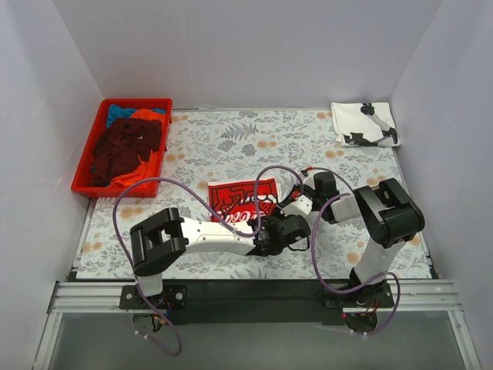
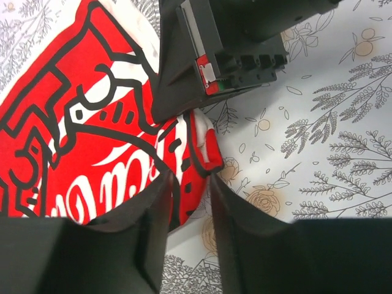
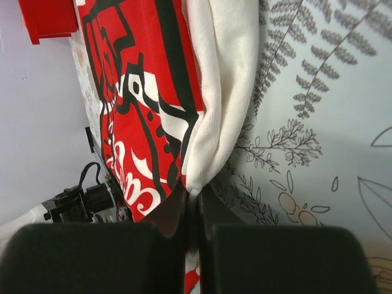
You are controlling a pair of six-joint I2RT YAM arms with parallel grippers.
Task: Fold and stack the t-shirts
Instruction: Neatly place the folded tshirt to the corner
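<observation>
- Top view: the Coca-Cola tee lay folded near the middle of the table, red print up. Both arms reached in to its right edge.
- Top view only: the black-print tee lay folded at the far right corner, well apart from the arms. The crate stood at the far left and held a maroon tee, an orange tee and a blue tee in a loose heap.
- The top view did not resolve either set of jaws; the wrist views did.
- Left wrist view: the left gripper had its fingers apart. A corner of the Coca-Cola tee lay in the gap, and the cloth was not pinched.
- The same view showed the black body of the right gripper just beyond that corner, close to the cloth.
- Right wrist view: the right gripper's jaws were together, clamped on a white fold at the edge of the Coca-Cola tee.
- Right wrist view: the fold ran up from the fingertips, with the red print to its left and the bare table to its right. A corner of the crate showed at the upper left.
</observation>
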